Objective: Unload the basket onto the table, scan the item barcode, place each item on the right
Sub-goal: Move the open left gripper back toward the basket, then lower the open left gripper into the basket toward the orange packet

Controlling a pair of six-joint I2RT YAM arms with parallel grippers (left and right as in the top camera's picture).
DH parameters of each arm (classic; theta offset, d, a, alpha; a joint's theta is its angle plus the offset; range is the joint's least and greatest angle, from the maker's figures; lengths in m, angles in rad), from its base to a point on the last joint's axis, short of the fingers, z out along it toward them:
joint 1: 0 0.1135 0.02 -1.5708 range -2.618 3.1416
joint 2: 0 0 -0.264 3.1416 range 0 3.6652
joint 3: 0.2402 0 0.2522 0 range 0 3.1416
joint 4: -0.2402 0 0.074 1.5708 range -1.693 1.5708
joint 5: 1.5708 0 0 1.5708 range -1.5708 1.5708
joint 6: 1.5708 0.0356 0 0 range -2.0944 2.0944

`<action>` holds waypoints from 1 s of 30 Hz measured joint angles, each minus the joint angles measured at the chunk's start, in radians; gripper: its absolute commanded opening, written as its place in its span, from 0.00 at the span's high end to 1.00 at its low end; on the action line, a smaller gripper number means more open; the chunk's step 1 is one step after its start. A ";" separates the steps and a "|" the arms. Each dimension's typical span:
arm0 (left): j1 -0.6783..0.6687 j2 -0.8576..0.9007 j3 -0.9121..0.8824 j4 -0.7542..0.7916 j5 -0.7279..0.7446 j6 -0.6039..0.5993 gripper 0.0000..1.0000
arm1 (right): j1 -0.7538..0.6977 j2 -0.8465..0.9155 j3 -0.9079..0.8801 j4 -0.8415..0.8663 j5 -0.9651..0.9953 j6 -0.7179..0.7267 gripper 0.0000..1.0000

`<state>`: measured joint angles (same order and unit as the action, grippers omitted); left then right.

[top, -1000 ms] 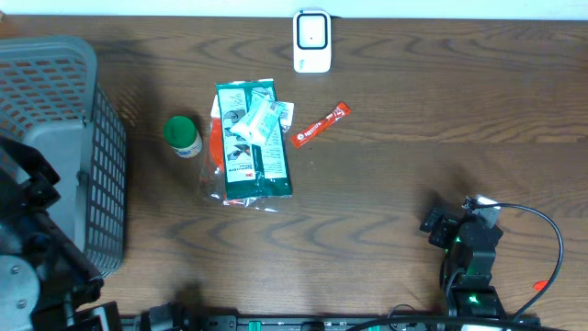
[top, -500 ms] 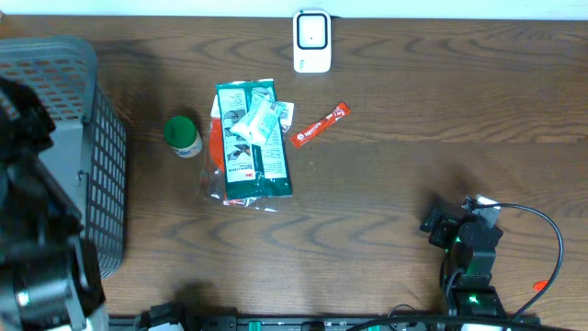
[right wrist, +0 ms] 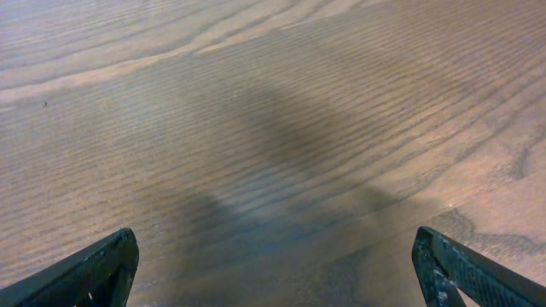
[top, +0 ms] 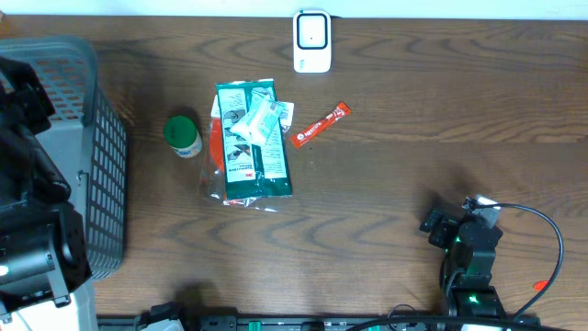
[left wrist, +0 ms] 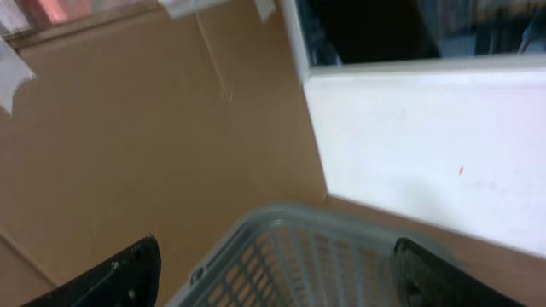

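Observation:
Loose items lie at the table's middle: a green flat package (top: 254,147) with a white tube (top: 258,119) lying on it, a green-capped bottle (top: 183,136) to its left and a red sachet (top: 322,124) to its right. Any barcode is too small to make out. A white scanner (top: 311,41) stands at the far edge. My left arm (top: 32,239) hangs over the grey basket (top: 106,156), far from the items; its gripper (left wrist: 275,281) is open above the basket rim (left wrist: 281,213). My right gripper (right wrist: 277,273) is open over bare wood, holding nothing.
The grey mesh basket fills the left edge of the table. The right arm's base and cable (top: 542,230) sit at the near right corner. A white wall panel (left wrist: 426,145) and brown board show behind the basket in the left wrist view.
My left arm has swung up and over the left side of the basket, covering more of it. The right arm and the items have not moved.

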<state>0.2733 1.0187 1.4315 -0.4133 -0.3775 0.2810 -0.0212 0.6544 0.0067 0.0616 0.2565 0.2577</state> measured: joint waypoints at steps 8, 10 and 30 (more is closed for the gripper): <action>0.002 0.037 0.002 -0.117 -0.018 -0.010 0.15 | 0.000 0.000 0.000 0.004 -0.002 0.029 0.01; 0.000 0.028 0.002 -0.120 -0.018 -0.026 0.15 | 0.000 0.000 0.000 0.004 -0.002 0.037 0.01; 0.151 0.244 0.013 -0.400 -0.019 -0.121 0.15 | 0.000 0.000 0.000 0.004 -0.019 0.107 0.01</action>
<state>0.4240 1.2625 1.4445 -0.8131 -0.3965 0.1600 -0.0212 0.6544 0.0067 0.0658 0.2375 0.3649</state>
